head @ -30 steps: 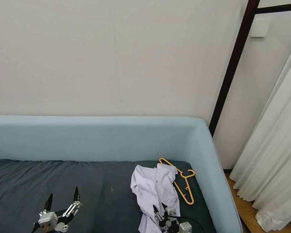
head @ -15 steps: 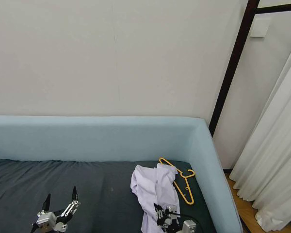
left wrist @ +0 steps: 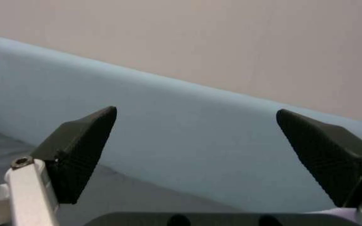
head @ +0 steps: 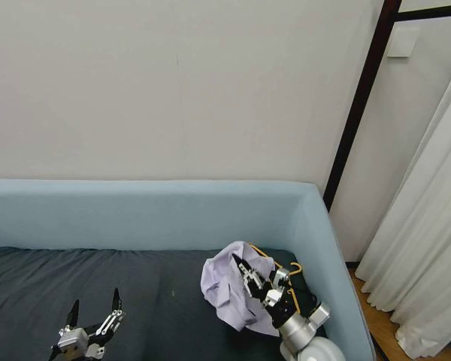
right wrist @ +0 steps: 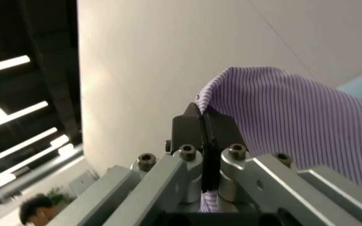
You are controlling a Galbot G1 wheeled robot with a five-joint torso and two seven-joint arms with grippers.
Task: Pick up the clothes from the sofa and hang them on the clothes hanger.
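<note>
On the sofa (head: 173,214), right end: shirt (head: 222,289) bunched beside a yellow hanger (head: 294,268).
Right claw (head: 259,280): clamped together on a shirt fold.
Left claw (head: 95,302): fingers apart, above the near-left seat.

Light blue sofa (head: 173,214) with dark seat cushion (head: 60,278), lower half of frame. On the cushion, lower right: bunched purple-striped shirt (head: 225,282); yellow hanger (head: 295,268) partly hidden behind it.

Thin striped-cloth shirt (head: 222,282) – sofa (head: 135,214) matt fabric w/ smooth plastic hanger (head: 295,268).
</note>
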